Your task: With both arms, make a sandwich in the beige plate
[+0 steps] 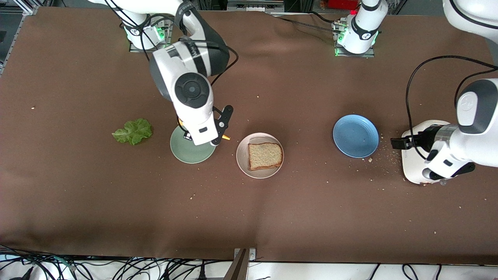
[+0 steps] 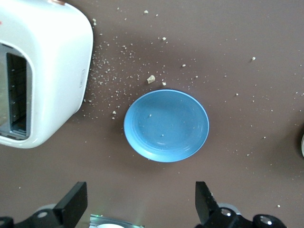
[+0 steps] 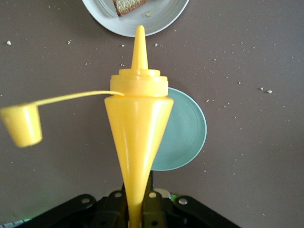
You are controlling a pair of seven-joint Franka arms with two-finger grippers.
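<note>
nearest the front edge of the tabletop [image 1: 272,217], about midway along it, sits the beige plate [image 1: 243,155] with one bread slice [image 1: 265,155] lying flat on it, bare on top, so the sandwich looks only begun. a second slice shows in the toaster.

just beside it, toward the right arm's end, is the mint plate [image 1: 190,153], empty. over that plate hangs the right pincer [image 3: 137,209], clenched on a yellow squeeze bottle [image 3: 137,137]. the nozzle points toward the beige plate and the cap [image 3: 21,126] dangles off on its strap, so my guess is sauce for the bread comes next.

the lettuce [image 1: 132,131] lies loose on the cloth a little farther back, closer still to the right arm's end, within that arm's reach for later.

toward the left arm's end the blue plate [image 1: 355,135] is empty, with crumbs around it. the left pincer [image 2: 142,209] waits with its fingers spread and nothing in them, over the cloth between that plate and a white toaster [image 1: 412,163], which stands near that end's edge.
</note>
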